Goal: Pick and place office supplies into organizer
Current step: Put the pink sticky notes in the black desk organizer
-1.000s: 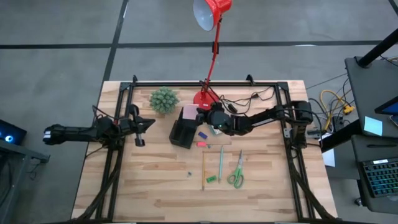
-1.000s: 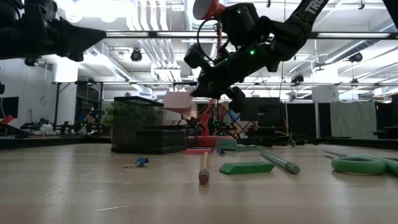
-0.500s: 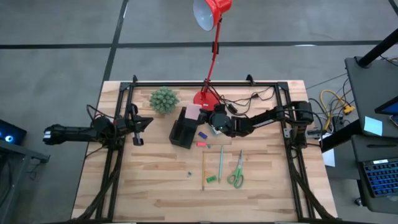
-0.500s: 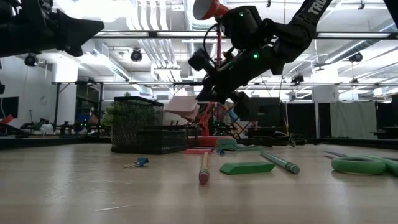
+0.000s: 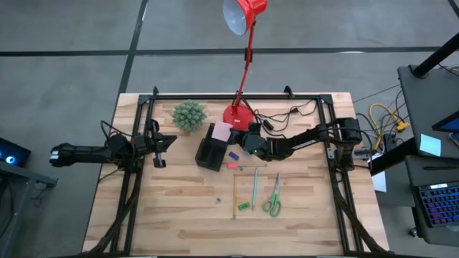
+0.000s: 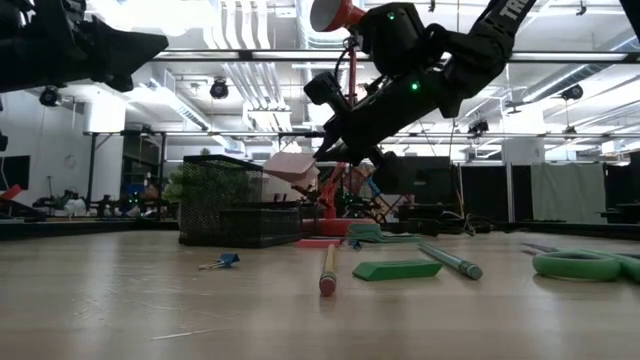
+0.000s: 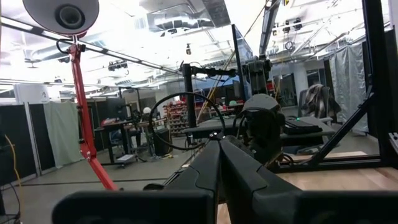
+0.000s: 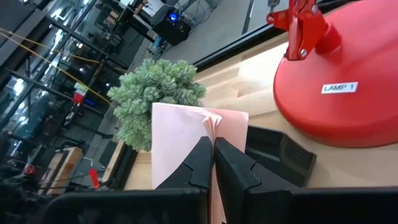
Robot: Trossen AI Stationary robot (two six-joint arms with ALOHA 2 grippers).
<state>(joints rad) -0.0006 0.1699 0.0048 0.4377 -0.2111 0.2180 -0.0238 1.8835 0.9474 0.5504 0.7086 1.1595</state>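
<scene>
My right gripper (image 5: 235, 135) is shut on the pink sticky-note pad (image 5: 223, 131) and holds it in the air over the far end of the black mesh organizer (image 5: 211, 153), next to the red lamp base (image 5: 234, 113). On the wood nearer the near edge lie the yellow pencil (image 5: 234, 195), green pen (image 5: 254, 188), green-handled scissors (image 5: 273, 198), a green piece (image 5: 244, 206), a pink piece (image 5: 232, 165) and a purple piece (image 5: 232, 154). Just inside the table's left edge, my left gripper (image 5: 161, 145) hangs shut and touches nothing. My right gripper pinches the pink pad between its two fingers (image 8: 202, 158) at one edge (image 8: 210, 134), coming from the table's right side. Several sheets fan apart beside the fingers. The pad is lifted clear and tilted above the organizer (image 6: 292, 167).
A green spiky plant (image 5: 189, 115) stands left of the lamp base, whose cable (image 5: 287, 115) trails along the far edge. A small blue clip (image 6: 220, 262) lies on the near side of the organizer. Bare wood spreads over the near half of the table.
My right gripper has drawn slightly back toward the table's right and turned at the wrist. The pink pad has tipped from nearly upright to slanted, staying above the organizer's far end. The left arm has barely shifted.
</scene>
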